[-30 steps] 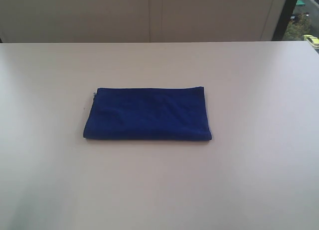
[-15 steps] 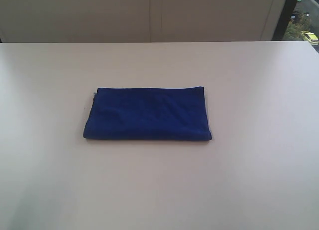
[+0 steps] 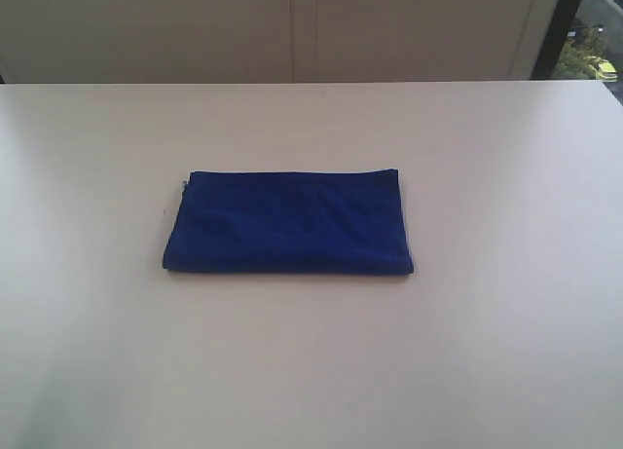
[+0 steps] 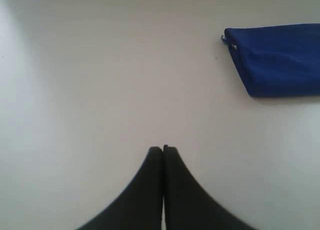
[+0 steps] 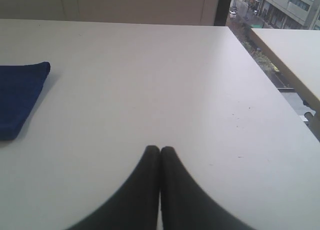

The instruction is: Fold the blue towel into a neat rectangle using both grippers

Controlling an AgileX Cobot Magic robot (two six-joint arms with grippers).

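Note:
The blue towel (image 3: 288, 222) lies folded into a flat rectangle near the middle of the white table (image 3: 487, 352), with a small white tag at its left end. Neither gripper shows in the exterior view. In the left wrist view the towel's end (image 4: 277, 58) with the tag lies well away from my left gripper (image 4: 163, 149), which is shut on nothing above bare table. In the right wrist view a towel corner (image 5: 20, 98) sits far from my right gripper (image 5: 160, 149), also shut and empty.
The table's far edge meets a pale wall (image 3: 292, 30). A window (image 3: 589, 25) at the back right looks onto a street. In the right wrist view the table's side edge (image 5: 260, 65) runs close by, with another tabletop (image 5: 295, 50) beyond a gap.

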